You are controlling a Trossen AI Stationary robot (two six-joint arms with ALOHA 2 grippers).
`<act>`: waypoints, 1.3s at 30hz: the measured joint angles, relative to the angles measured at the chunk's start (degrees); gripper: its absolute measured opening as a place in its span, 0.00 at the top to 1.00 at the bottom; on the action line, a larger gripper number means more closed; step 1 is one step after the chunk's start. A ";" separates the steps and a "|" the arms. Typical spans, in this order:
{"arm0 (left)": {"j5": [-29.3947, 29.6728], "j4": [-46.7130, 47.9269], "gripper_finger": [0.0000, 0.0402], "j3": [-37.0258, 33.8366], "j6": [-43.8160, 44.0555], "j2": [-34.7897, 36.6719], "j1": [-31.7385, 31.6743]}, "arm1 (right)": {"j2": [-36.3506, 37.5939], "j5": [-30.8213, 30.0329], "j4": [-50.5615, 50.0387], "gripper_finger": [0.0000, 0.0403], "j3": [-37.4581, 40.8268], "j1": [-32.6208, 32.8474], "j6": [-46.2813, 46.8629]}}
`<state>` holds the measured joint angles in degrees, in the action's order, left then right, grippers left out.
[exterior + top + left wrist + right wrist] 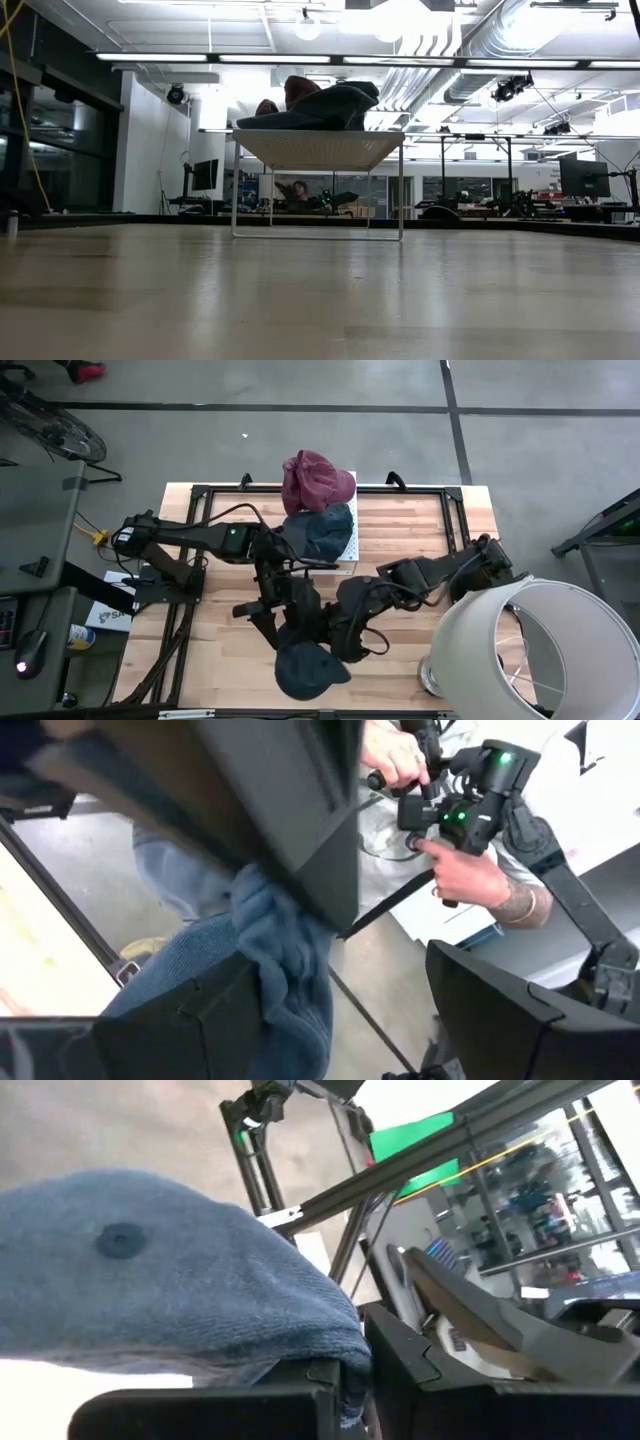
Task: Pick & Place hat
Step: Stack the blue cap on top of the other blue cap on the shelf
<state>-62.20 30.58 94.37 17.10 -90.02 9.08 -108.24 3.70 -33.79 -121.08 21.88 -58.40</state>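
A blue denim hat (pixel 305 670) hangs above the near part of the table, and my right gripper (pixel 338 638) is shut on it. The right wrist view shows its crown with the top button (pixel 120 1240). My left gripper (pixel 285 628) is open right beside it. Its fingers (pixel 210 1020) stand on either side of the hanging blue cloth (pixel 285 955). I cannot tell whether they touch it. A white wire rack (pixel 345 550) at the far middle carries a maroon hat (pixel 315 480) and a dark blue hat (pixel 320 532). Both hats also show on the rack (pixel 320 150) in the low view. My right gripper pinches the hat's lower edge (pixel 335 1355) between its two fingers, with bunched cloth (pixel 270 920) coming out below them. The fingers come from the table's right, slanting a little downward. The hat is lifted clear of the table, with its crown toward the near edge.
A large white lampshade (pixel 540 650) stands at the table's near right corner. A black frame (pixel 200 495) runs round the table's far part. Beyond the table, a person's hands (pixel 460 870) hold control handles.
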 joint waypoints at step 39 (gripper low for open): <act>26.15 18.28 0.34 0.11 5.77 10.16 -8.39 | 0.15 -11.62 -8.12 0.95 -4.44 0.47 8.98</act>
<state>-36.06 48.86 94.48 22.87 -79.86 0.69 -108.09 -7.91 -41.91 -125.51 22.35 -49.42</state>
